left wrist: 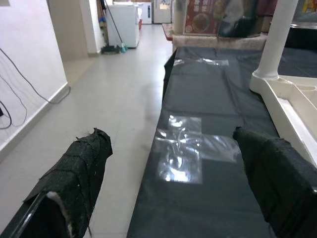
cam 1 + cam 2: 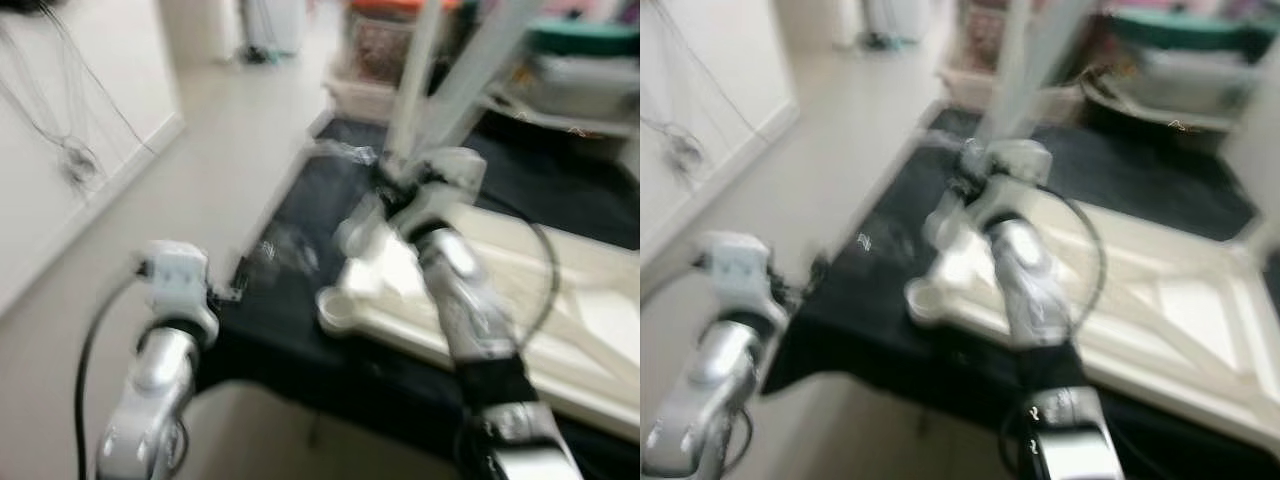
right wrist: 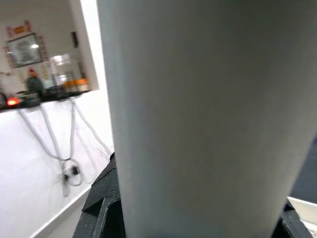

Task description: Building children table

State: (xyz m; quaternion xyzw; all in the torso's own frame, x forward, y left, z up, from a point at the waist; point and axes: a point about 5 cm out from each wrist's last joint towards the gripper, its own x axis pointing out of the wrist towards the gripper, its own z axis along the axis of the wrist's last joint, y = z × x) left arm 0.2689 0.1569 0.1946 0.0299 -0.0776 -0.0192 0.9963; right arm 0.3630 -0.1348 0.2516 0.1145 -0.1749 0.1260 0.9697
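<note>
Left gripper (image 1: 173,188) hung at seven o'clock, fingers spread wide and empty over the black sheet (image 1: 218,99). At centre, the right gripper (image 2: 400,190) met a white table leg (image 2: 455,90); blur hid its grip, though its wrist view showed the leg (image 3: 208,114) between the fingers. The upturned tabletop (image 2: 1160,300) lay at three o'clock.

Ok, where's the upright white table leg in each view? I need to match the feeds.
Left eye view: white table leg at top centre, above the right end effector.
Right eye view: top centre, blurred.
Left wrist view: upper right, standing on the tabletop corner.
Right wrist view: not in sight; the leg close up, across the middle, is another one, in the right gripper.
Shared landmark: the black sheet under the tabletop.
</note>
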